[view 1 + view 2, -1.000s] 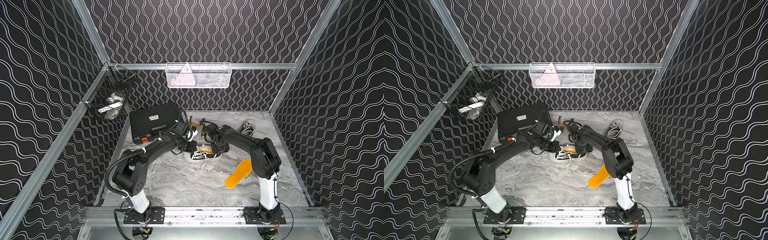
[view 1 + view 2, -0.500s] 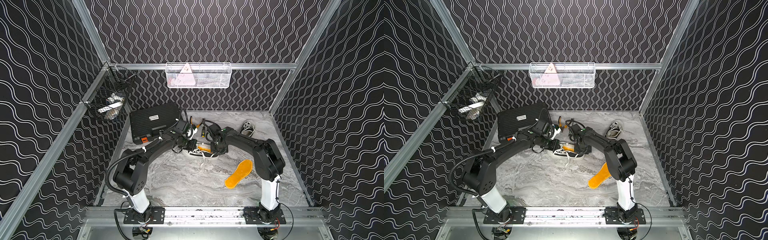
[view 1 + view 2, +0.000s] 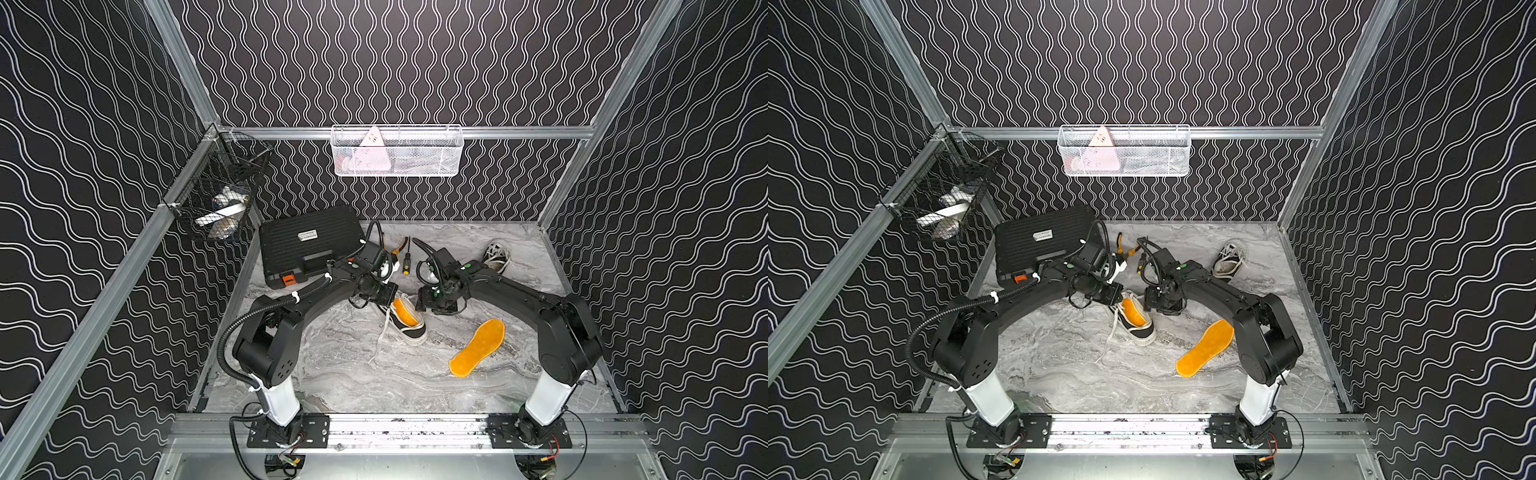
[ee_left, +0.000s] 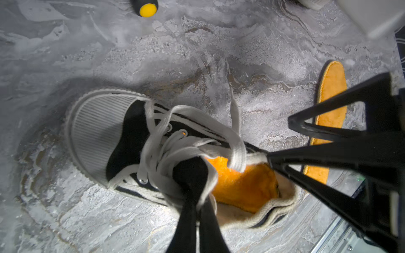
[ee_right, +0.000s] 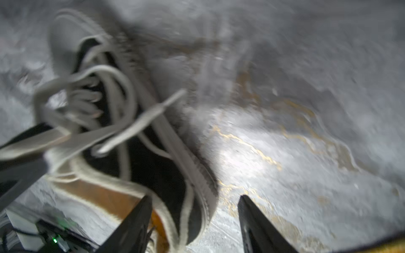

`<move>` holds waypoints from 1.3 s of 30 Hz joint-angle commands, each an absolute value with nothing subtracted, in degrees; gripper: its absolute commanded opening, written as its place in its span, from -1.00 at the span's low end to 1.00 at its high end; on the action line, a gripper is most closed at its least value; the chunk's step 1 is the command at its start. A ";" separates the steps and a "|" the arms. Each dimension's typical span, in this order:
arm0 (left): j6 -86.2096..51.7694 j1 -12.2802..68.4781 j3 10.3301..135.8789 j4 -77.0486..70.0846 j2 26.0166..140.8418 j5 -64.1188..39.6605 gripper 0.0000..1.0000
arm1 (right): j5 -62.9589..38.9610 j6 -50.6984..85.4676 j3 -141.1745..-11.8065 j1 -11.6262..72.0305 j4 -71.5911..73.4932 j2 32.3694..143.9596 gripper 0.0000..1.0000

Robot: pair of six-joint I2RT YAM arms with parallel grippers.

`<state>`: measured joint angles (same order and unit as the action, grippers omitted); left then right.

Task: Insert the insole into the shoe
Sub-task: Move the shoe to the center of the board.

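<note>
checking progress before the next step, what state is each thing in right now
shoe, sole down, laces untied
insole, inside the shoe
spare insole, lying flat on the table, loose
second shoe, at the back, untouched
case, closed
left gripper, jaws shut on the shoe's tongue
right gripper, jaws open at the shoe's heel

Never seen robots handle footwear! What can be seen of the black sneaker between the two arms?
The black sneaker is a low canvas shoe with a ribbed whitish rubber toe cap and loose pale laces trailing onto the marbled table. It stands upright on its sole. An orange fuzzy insole lies inside, showing at the cream-lined heel opening. The left gripper is shut on its tongue; the open right gripper straddles its side wall near the heel.
</note>
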<state>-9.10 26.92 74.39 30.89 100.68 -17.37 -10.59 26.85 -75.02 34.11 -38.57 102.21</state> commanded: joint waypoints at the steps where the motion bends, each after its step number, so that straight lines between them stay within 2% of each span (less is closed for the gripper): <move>1: -7.21 26.83 74.30 31.17 100.27 -18.15 -1.00 | -13.48 16.68 -73.99 34.88 -30.29 100.73 0.32; 9: -7.47 26.88 74.67 31.23 100.28 -19.11 -1.00 | -13.10 15.95 -70.40 36.29 -23.88 102.31 0.31; 11: -7.04 27.05 74.96 31.68 100.04 -19.20 -1.00 | -11.54 16.71 -70.19 36.39 -21.91 103.78 0.08; 13: -7.08 27.02 74.80 31.62 99.99 -18.85 -1.00 | -8.60 18.24 -70.40 36.42 -21.04 104.75 -0.35; 14: -7.29 27.00 74.67 31.40 99.90 -18.66 -1.00 | -8.44 18.94 -69.96 36.39 -20.20 104.78 -0.47; 18: -8.72 27.22 75.49 30.93 100.34 -18.28 -1.00 | -7.42 22.61 -67.09 36.47 -18.60 101.17 -0.68; 26: -13.11 27.49 80.43 34.66 101.75 -16.79 -0.23 | -2.67 34.44 -59.93 36.25 -19.57 95.57 -0.85; 33: -22.96 27.95 83.82 34.80 98.26 -22.80 0.12 | 2.50 42.36 -56.70 33.10 -23.70 90.69 -0.88; 34: -24.20 28.10 83.30 34.03 97.04 -22.26 0.39 | 2.79 43.22 -56.69 32.35 -24.56 90.05 -0.88; 35: -24.98 28.02 82.86 33.52 96.03 -21.35 0.56 | 3.42 44.52 -56.76 31.65 -25.81 89.60 -0.89; 39: -26.09 27.97 80.62 32.62 94.31 -15.37 0.58 | 5.98 48.74 -57.19 29.75 -27.50 89.08 -0.89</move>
<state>-22.90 28.05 81.67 33.74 94.80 -19.20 2.33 43.24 -56.80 30.37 -25.45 89.56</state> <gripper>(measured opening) 0.787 0.061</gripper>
